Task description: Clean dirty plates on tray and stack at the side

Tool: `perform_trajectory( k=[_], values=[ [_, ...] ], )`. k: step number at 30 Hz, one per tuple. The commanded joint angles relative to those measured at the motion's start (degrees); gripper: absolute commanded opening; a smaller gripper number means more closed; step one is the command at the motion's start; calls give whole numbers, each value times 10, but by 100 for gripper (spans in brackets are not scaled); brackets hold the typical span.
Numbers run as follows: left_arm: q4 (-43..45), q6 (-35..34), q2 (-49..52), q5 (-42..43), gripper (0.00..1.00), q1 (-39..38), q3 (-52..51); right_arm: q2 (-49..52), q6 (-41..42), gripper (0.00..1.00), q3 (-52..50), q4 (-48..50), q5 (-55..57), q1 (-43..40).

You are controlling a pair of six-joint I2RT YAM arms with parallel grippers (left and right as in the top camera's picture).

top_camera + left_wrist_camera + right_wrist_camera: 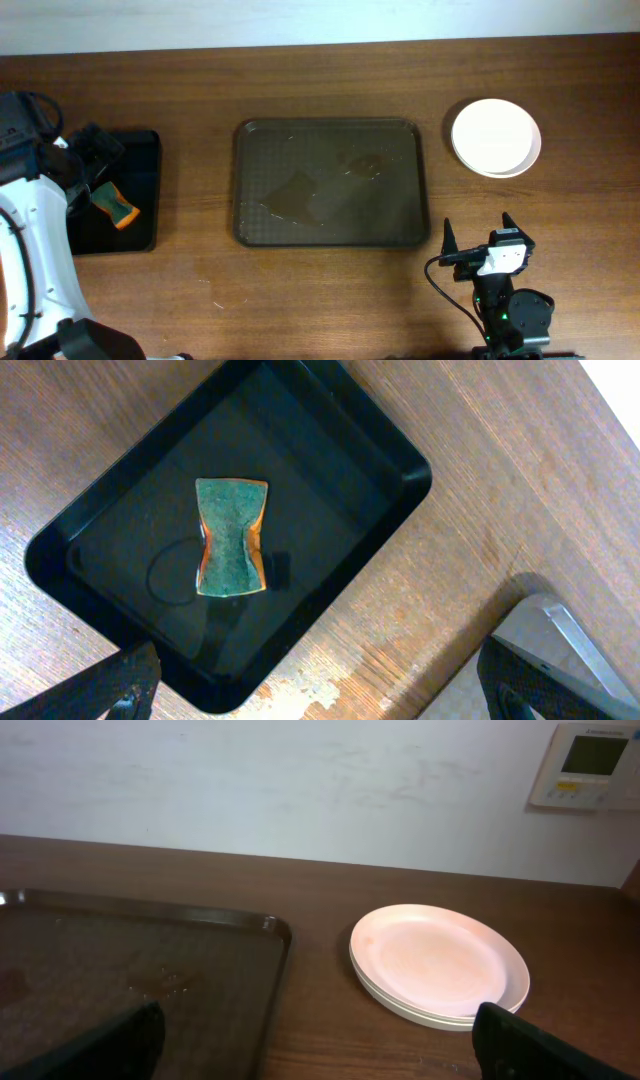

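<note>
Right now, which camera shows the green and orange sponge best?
Left wrist: the green-topped orange-sided sponge lies whole and large in the glossy black tray. Overhead shows it small; the right wrist view misses it.

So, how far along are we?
Looks done: the large dark brown tray holds no plates, and the round white plates sit stacked beside it. The green-orange sponge lies in the small black tray. Left gripper and right gripper are open, empty. Nothing visibly left.
</note>
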Motion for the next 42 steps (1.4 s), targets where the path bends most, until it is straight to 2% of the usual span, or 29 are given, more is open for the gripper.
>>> perform_trajectory(
  k=[1,3,5,7,9,11,14,17,22,24,26,27,28,30,34,35,42],
  values=[
    [0,1,2,2,100,0,2,-4,-4,98,-5,-2,9,-4],
    [-23,0,2,5,100,0,2,-4,-4,99,-5,-2,9,-4],
    [-34,1,3,50,100,-5,-6,-4,-4,98,-5,-2,9,-4],
    [-37,1,-5,12,99,-42,-23,-4,-4,98,-5,-2,9,-4],
    [-22,12,-42,-64,100,-125,-67,-4,-4,98,-5,-2,9,-4],
    [67,12,-99,-137,100,-215,-148,-4,-4,98,-5,-2,9,-4],
    [218,61,-191,-162,99,-289,-285,-4,-4,98,-5,-2,9,-4],
    [410,70,-332,-155,100,-300,-492,-4,-4,98,-5,-2,9,-4],
    [590,70,-531,-153,99,-300,-739,-4,-4,98,-5,-2,9,-4],
    [629,70,-607,-153,100,-300,-810,-4,-4,98,-5,-2,9,-4],
    [632,70,-656,-149,100,-300,-849,-4,-4,98,-5,-2,9,-4],
    [600,83,-687,-140,100,-300,-848,-4,-4,98,-5,-2,9,-4],
    [577,125,-727,-116,100,-300,-848,-4,-4,98,-5,-2,9,-4],
    [528,147,-779,-110,100,-300,-848,-4,-4,98,-5,-2,9,-4],
    [515,238,-871,-25,100,-300,-848,-4,-4,98,-5,-2,9,-4],
    [515,242,-900,-24,100,-300,-848,-4,-4,99,-5,-2,9,-4],
    [515,240,-904,-18,99,-301,-848,-4,-4,98,-5,-2,9,-4]
  ],
)
